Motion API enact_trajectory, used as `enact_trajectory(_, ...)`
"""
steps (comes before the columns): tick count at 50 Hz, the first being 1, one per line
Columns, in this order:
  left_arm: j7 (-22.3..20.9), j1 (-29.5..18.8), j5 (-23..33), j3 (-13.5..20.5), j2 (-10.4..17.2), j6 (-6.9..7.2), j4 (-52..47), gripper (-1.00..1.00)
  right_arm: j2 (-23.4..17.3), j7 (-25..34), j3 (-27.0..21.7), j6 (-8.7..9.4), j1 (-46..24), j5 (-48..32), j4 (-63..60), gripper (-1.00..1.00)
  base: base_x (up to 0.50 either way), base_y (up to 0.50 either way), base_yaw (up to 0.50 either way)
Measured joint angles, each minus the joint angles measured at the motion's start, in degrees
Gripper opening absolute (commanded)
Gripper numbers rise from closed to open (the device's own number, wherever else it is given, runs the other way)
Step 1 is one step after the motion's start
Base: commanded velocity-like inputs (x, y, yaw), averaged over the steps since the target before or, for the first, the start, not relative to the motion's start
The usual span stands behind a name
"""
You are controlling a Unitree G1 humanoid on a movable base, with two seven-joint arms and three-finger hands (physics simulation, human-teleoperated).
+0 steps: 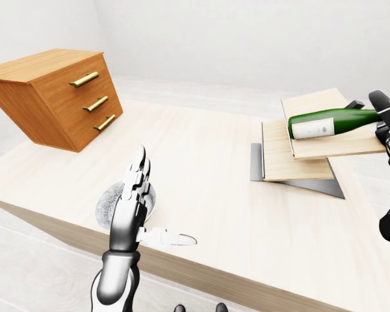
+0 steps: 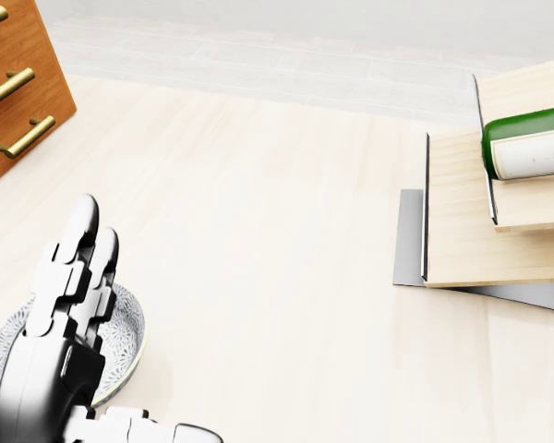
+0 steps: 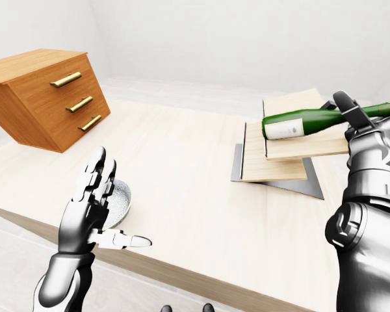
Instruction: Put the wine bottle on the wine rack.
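Sideways, wine bottle (image 3: 312,122) in right robot hand (image 3: 357,120) over wine rack (image 3: 279,162).

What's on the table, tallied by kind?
Wine bottle: 1
Wine rack: 1
Drawer chest: 1
Patterned bowl: 1
Total: 4
The right hand is closed on the bottle at the rack; the left hand hovers open over the bowl.
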Motion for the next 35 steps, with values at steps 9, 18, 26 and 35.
enact_trajectory(9, -0.1, -0.2, 0.0, 0.1, -0.1, 0.0, 0.2, 1.0, 0.0, 0.5, -0.1, 0.0, 0.0, -1.0, 0.0, 1.0, 0.0, 0.0, 0.0)
enact_trajectory(18, -0.2, -0.6, -0.1, 0.1, -0.1, 0.0, 1.1, 1.0, -0.3, 2.2, -0.6, 0.0, 0.7, -0.4, 0.0, 1.0, 0.0, 0.0, 0.0)
enact_trajectory(26, -0.3, -0.8, -0.2, 0.1, -0.2, 0.0, 1.7, 1.0, -1.0, 3.7, -1.3, 0.0, 2.1, 0.6, 0.1, 1.0, 0.0, 0.0, 0.0)
enact_trajectory(35, -0.3, -1.2, -0.2, 0.0, -0.3, 0.0, 1.9, 1.0, -2.2, 5.0, -1.9, 0.0, 10.4, 1.6, 0.8, 1.0, 0.0, 0.0, 0.0)
